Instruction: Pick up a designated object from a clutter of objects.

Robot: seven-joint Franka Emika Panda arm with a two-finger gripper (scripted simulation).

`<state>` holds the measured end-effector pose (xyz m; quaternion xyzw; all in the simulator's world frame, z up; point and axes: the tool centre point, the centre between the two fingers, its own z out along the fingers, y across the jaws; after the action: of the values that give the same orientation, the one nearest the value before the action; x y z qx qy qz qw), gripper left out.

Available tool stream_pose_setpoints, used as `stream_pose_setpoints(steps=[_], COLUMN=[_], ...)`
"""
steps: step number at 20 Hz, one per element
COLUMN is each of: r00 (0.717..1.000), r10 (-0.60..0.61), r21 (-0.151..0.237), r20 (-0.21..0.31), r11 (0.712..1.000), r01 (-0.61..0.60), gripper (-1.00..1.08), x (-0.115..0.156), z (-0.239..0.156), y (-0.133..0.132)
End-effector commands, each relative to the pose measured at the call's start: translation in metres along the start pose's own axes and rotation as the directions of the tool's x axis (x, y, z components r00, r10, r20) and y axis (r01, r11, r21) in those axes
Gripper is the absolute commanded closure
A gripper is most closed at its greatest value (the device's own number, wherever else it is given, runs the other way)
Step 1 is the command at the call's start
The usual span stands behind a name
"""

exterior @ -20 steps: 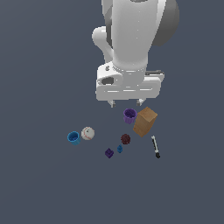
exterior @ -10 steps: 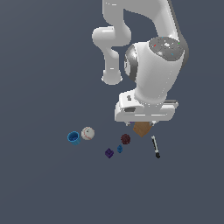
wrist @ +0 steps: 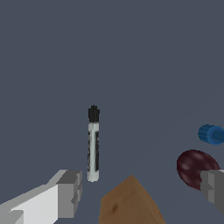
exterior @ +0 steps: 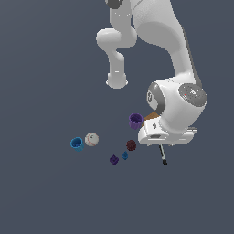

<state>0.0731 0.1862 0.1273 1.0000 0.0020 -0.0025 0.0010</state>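
While the arm is hanging low over the clutter, the gripper (wrist: 140, 192) is showing its two fingers (wrist: 70, 192) spread wide apart w/ nothing between them, i.e. open and empty; the marker stick (wrist: 92, 146) is lying flat on the grey floor, apart from the fingers, just beside the brown box (wrist: 129, 203); in the exterior view it is poking out below the hand (exterior: 163, 154), w/ the box mostly hidden behind the wrist; the dark-red ball (exterior: 131, 145) is sitting near, on the exterior view's left, then the small blue piece (exterior: 124, 155), purple piece (exterior: 114, 159), purple cup (exterior: 135, 120), baseball (exterior: 91, 139) and blue cup (exterior: 77, 144) further off. To do the approach well, I'd judge: centring the jaws over the white shaft's middle, turning the wrist so fingers are closing across its thin width, not lengthwise; descending straight, keeping clear of box and ball. Labelling: a dark strip is running along the shaft, too blurred to read; no other writing visible.
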Motion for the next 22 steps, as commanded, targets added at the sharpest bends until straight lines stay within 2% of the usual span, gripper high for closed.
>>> stream_pose_setpoints(steps=[1, 10, 22], r00=[1.000, 1.000, 1.000], r10=[0.004, 0.010, 0.010], r21=[0.000, 0.001, 0.002], r20=[-0.003, -0.005, -0.004], r11=[1.000, 1.000, 1.000], r01=[-0.004, -0.010, -0.010], gripper=[-0.92, -0.92, -0.92], x=[0.001, -0.003, -0.004], z=[0.020, 0.063, 0.083], y=[-0.015, -0.047, -0.050])
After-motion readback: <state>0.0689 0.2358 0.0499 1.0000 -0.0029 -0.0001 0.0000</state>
